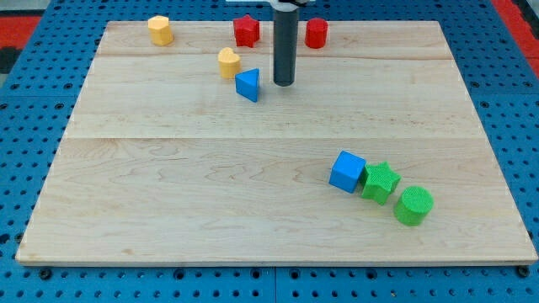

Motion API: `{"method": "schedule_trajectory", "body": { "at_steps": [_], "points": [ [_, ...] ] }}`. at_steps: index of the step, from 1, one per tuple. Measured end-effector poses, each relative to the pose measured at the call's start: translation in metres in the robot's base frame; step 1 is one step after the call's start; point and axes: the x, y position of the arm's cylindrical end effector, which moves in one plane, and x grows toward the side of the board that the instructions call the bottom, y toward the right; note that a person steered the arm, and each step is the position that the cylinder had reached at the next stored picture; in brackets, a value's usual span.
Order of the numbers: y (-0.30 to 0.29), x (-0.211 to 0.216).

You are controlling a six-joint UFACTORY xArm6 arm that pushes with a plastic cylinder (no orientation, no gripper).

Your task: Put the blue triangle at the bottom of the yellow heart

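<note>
The blue triangle [248, 85] lies on the wooden board near the view's top, just below and to the right of the yellow heart [228, 62]; the two are close, nearly touching at a corner. My tip [284, 84] stands just to the right of the blue triangle, with a small gap between them. The dark rod rises straight up from the tip and leaves the view at the top.
A yellow hexagon block [160, 29] sits at the top left. A red star-like block [246, 30] and a red cylinder [316, 33] sit at the top edge. At the lower right a blue cube [347, 172], a green star [380, 182] and a green cylinder [413, 205] form a row.
</note>
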Motion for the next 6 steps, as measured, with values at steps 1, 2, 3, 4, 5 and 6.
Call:
{"method": "schedule_trajectory", "body": {
  "at_steps": [1, 2, 3, 4, 5, 6],
  "points": [
    [-0.020, 0.000],
    [-0.030, 0.000],
    [-0.040, 0.000],
    [-0.023, 0.011],
    [0.059, 0.054],
    [0.164, 0.081]
  ]
}}
